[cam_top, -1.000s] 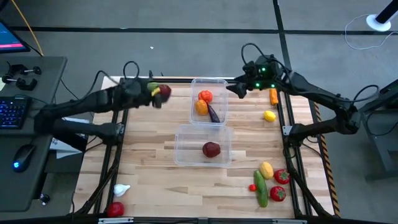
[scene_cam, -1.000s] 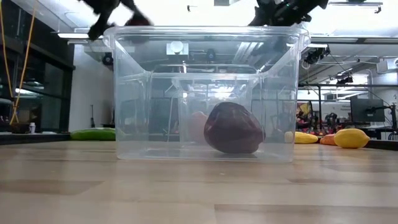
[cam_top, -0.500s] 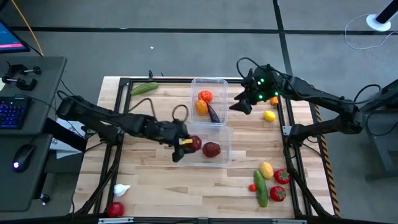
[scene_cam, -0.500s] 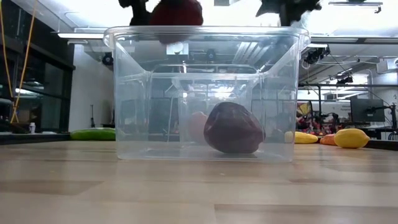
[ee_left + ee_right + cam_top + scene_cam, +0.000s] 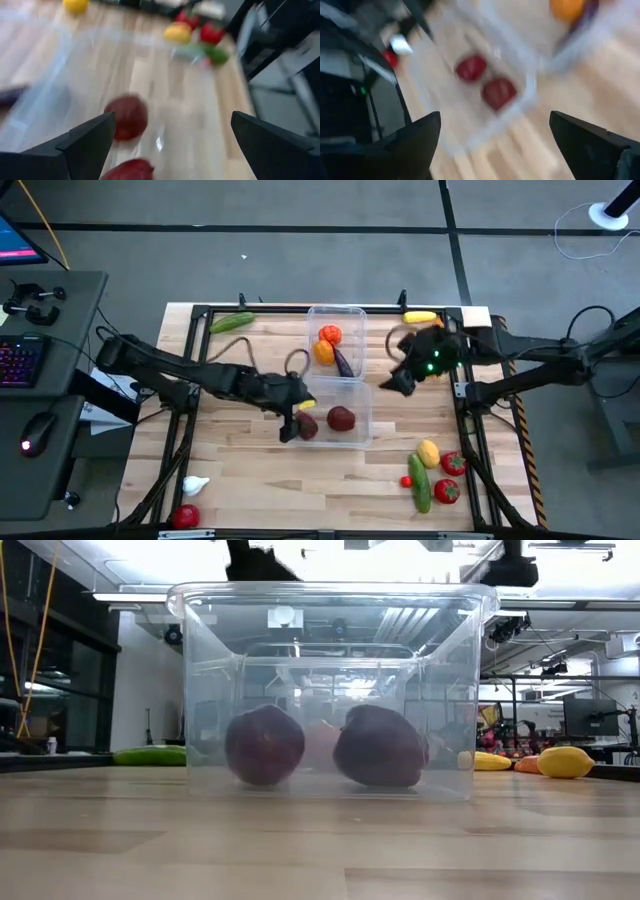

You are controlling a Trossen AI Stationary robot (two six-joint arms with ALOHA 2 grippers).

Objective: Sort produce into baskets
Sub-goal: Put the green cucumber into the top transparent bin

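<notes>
The left gripper (image 5: 293,416) hangs over the left edge of the near basket (image 5: 360,395), in the middle of the high view, and its fingers (image 5: 80,145) are spread wide with nothing between them. Under it, inside this basket, lie two dark red apples: one (image 5: 306,425) close under the gripper and the other (image 5: 341,419) just beside it, more to the right. In the low view they rest side by side on the basket floor, a little apart.

The far basket (image 5: 336,311), higher in the frame, holds an orange-red piece (image 5: 330,334), an orange one (image 5: 323,351) and a purple eggplant (image 5: 344,363).

The right gripper (image 5: 400,376) is above the table just to the right of the two baskets, also released, its fingers (image 5: 415,137) far apart and empty.

On the table, a green cucumber (image 5: 231,323) lies in the upper left, a yellow piece (image 5: 420,317) in the upper right, and in the lower right a lemon (image 5: 428,452), a cucumber (image 5: 419,483) and two tomatoes (image 5: 452,463). White garlic (image 5: 195,484) and one tomato (image 5: 185,516) lie in the lower left.
</notes>
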